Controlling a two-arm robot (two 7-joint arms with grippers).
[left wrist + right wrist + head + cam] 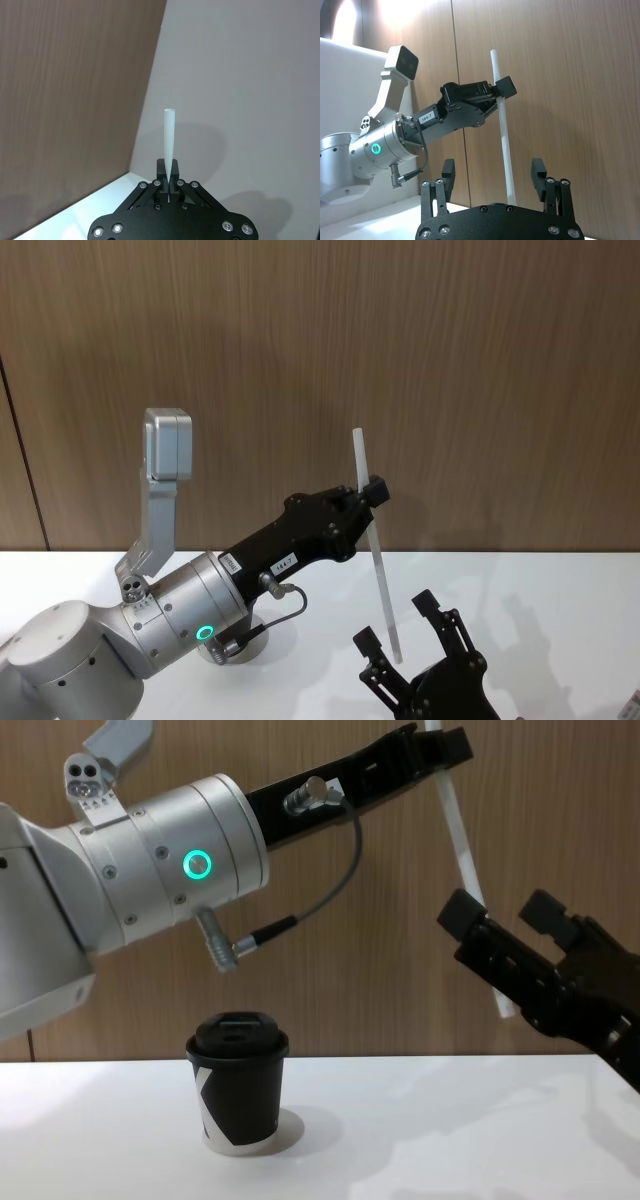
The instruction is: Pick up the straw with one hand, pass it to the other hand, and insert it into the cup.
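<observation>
Above the counter (450, 1140), the straw (378, 560) is held in the air by the left claw (368, 490), the one on the arm with the green ring light and cable. Left claw is clamped on the straw near its upper end. A short length is left above the grip and the long part hangs below, tilted slightly, with the lower end nearer the robot's right. In the left wrist view the straw (169, 135) is seen pinched between the fingertips and projecting straight out.

Right claw (398, 625) is positioned lower down, fingers (538, 172) spread wide. The straw's lower end is placed in the gap between them. In the right wrist view the straw (504, 135) is touched by neither finger, with clear space on both sides.

Cup (238, 1090) is stood upright on the counter, lid on, under the left arm and well apart from the straw (462, 830) and both claws. Wood panelling (450, 340) is seen behind.
</observation>
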